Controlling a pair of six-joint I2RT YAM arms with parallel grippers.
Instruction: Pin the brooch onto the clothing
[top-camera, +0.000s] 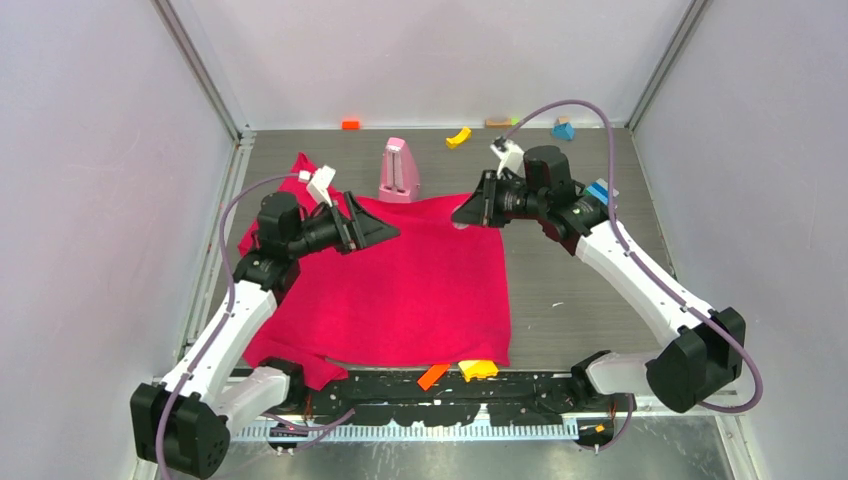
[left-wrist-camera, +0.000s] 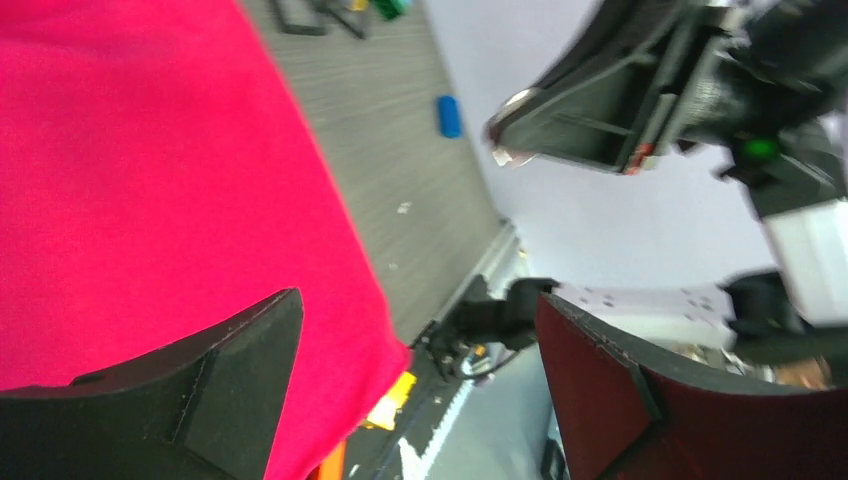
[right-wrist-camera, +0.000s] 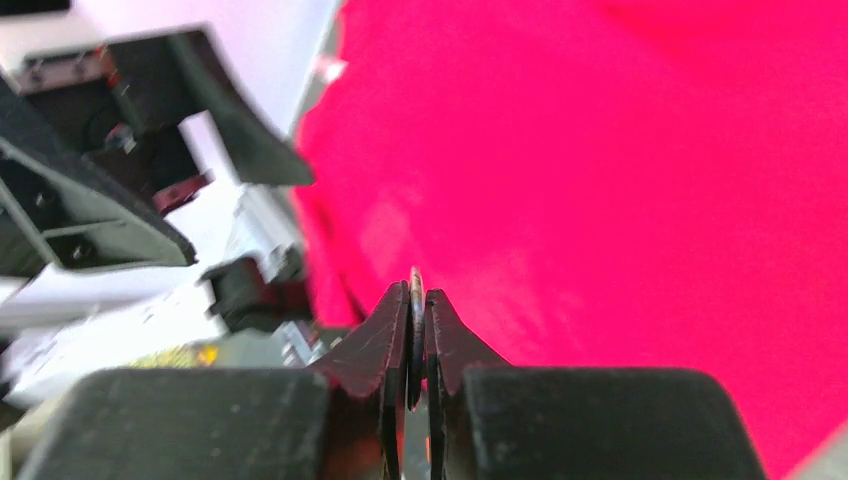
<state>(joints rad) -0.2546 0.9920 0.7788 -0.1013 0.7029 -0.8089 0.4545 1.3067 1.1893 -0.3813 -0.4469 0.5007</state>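
Edgewise, brooch (right-wrist-camera: 415, 281) between tips of right end effector (right-wrist-camera: 417, 300), above clothing (right-wrist-camera: 620, 180).

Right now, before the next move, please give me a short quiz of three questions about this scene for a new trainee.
1. True or false: the left gripper is shut on the shirt.
2. What does the right gripper hold? A) a thin brooch B) a spoon C) nothing
3. Fill in: the yellow block lies at the shirt's ____ edge (near or far, seen from the arm bases).

Key: 1 false, its fingers are apart and above the cloth; 2 A; 3 near.
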